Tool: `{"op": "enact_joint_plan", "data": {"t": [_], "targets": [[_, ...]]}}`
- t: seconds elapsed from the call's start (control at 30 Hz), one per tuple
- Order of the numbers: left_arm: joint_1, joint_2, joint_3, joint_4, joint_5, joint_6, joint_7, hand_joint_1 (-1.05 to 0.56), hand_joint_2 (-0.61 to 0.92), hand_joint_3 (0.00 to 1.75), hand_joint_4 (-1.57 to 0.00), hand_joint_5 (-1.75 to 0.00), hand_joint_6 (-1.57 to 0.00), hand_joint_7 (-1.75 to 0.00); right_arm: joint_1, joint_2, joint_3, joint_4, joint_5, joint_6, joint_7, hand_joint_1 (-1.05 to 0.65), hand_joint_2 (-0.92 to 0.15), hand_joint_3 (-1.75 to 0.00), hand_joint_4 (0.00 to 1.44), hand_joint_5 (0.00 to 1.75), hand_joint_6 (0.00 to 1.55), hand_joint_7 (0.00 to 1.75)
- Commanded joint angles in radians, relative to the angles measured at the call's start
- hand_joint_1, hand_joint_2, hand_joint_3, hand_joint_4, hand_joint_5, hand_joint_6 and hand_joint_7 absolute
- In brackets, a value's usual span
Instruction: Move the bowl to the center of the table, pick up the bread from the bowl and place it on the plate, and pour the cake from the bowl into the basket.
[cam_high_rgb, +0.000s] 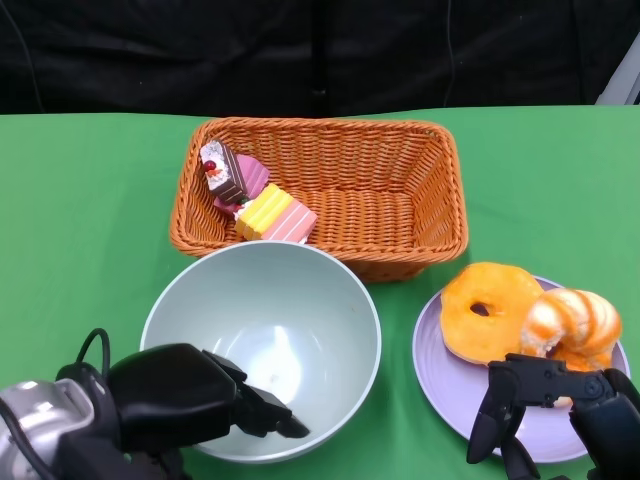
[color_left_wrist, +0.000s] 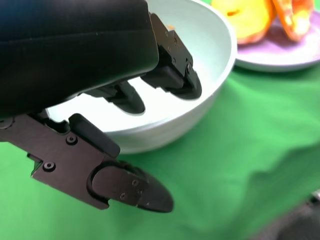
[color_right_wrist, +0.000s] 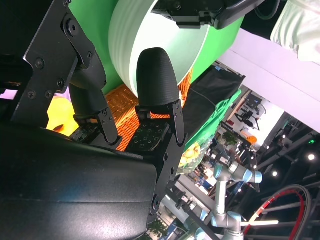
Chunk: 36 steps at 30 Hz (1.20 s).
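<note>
Bowl (cam_high_rgb: 262, 340) in lower centre of head view, empty, upright on green table (cam_high_rgb: 80, 220). Left hand (cam_high_rgb: 195, 405) at lower left opens at bowl rim, fingers (color_left_wrist: 172, 75) inside, thumb outside wall. Right hand (cam_high_rgb: 555, 410) at lower right, over plate (cam_high_rgb: 440, 375) edge, fingers apart, holds nothing. Cake pieces (cam_high_rgb: 255, 195) lie in basket (cam_high_rgb: 400, 200), upper centre; bread (cam_high_rgb: 530, 320) on plate. Task looks almost done. Risk: if left hand pulls away before fingers open fully, bowl can tip or slide toward basket; right fingers can knock bread off plate
</note>
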Motion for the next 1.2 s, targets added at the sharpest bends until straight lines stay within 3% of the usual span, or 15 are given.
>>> {"op": "enact_joint_plan", "data": {"t": [0.03, 0.2, 0.3, 0.47, 0.57, 0.73, 0.9, 0.97, 1.03, 1.1, 1.13, 1.17, 1.2], "targets": [[0.017, 0.016, 0.055, -0.055, -0.212, 0.08, -0.121, -0.89, 0.92, 0.31, -0.24, -0.18, -0.3, -0.01, 0.002, -0.003, -0.007, -0.006, 0.015, -0.011, -0.006, 0.37, -0.07, -1.75, 1.04, 1.7, 0.96, 1.4], [0.046, -0.048, 0.148, -0.089, -0.543, 0.248, -0.215, -0.81, 0.92, 0.26, -0.33, -0.25, -0.4, -0.05, 0.005, -0.003, -0.007, -0.011, 0.021, -0.009, -0.002, 0.37, -0.08, -1.75, 1.03, 1.7, 0.95, 1.4], [0.048, -0.059, 0.166, -0.092, -0.573, 0.265, -0.236, -0.79, 0.92, 0.27, -0.36, -0.28, -0.42, -0.06, 0.005, -0.003, -0.006, -0.01, 0.023, -0.01, -0.002, 0.37, -0.08, -1.75, 1.03, 1.69, 0.95, 1.4], [0.074, -0.182, 0.278, -0.096, -0.794, 0.384, -0.206, -0.72, 0.92, 0.39, -0.57, -0.53, -0.52, -0.09, 0.005, -0.002, 0.002, -0.023, 0.029, -0.003, 0.004, 0.37, -0.08, -1.75, 1.02, 1.69, 0.96, 1.41], [0.096, -0.242, 0.322, -0.125, -0.88, 0.472, -0.172, -0.69, 0.92, 0.39, -0.62, -0.66, -0.57, -0.1, 0.008, -0.004, 0.008, -0.039, 0.034, 0.005, 0.012, 0.38, -0.08, -1.75, 1.02, 1.68, 0.96, 1.41], [0.153, -0.295, 0.373, -0.214, -0.971, 0.669, -0.078, -0.64, 0.92, 0.33, -0.63, -0.83, -0.63, -0.13, 0.013, -0.005, 0.029, -0.062, 0.063, 0.024, 0.04, 0.38, -0.1, -1.75, 1.02, 1.69, 0.97, 1.41], [0.191, -0.338, 0.394, -0.276, -1.011, 0.777, -0.016, -0.62, 0.92, 0.31, -0.62, -0.95, -0.67, -0.14, 0.022, -0.003, 0.04, -0.087, 0.091, 0.055, 0.064, 0.38, -0.12, -1.75, 1.01, 1.7, 0.96, 1.41], [0.245, -0.392, 0.415, -0.343, -1.063, 0.866, 0.091, -0.56, 0.92, 0.31, -0.62, -1.02, -0.71, -0.18, 0.023, 0.0, 0.055, -0.114, 0.111, 0.091, 0.082, 0.37, -0.12, -1.75, 1.02, 1.7, 0.95, 1.41], [0.295, -0.437, 0.431, -0.405, -1.095, 0.928, 0.182, -0.47, 0.92, 0.34, -0.63, -1.13, -0.76, -0.24, 0.026, 0.002, 0.069, -0.144, 0.129, 0.142, 0.1, 0.33, -0.12, -1.75, 1.0, 1.74, 0.91, 1.41], [0.324, -0.46, 0.44, -0.444, -1.103, 0.957, 0.228, -0.38, 0.92, 0.44, -0.6, -1.27, -0.63, -0.65, 0.03, 0.002, 0.077, -0.17, 0.138, 0.191, 0.113, 0.27, -0.17, -1.69, 0.94, 1.74, 0.85, 1.4], [0.359, -0.48, 0.441, -0.475, -1.094, 0.962, 0.264, -0.36, 0.92, 0.45, -0.6, -1.28, -0.58, -0.76, 0.039, 0.004, 0.086, -0.197, 0.151, 0.241, 0.125, 0.26, -0.17, -1.68, 0.93, 1.75, 0.84, 1.4], [0.388, -0.497, 0.441, -0.5, -1.089, 0.965, 0.293, -0.32, 0.83, 0.58, -0.58, -1.4, -0.54, -1.01, 0.047, 0.006, 0.093, -0.22, 0.166, 0.286, 0.133, 0.25, -0.2, -1.65, 0.85, 1.71, 0.79, 1.38], [0.409, -0.509, 0.44, -0.517, -1.086, 0.968, 0.314, -0.3, 0.75, 0.71, -0.57, -1.46, -0.52, -1.13, 0.052, 0.008, 0.098, -0.239, 0.177, 0.32, 0.14, 0.25, -0.22, -1.63, 0.81, 1.7, 0.76, 1.38]]}}
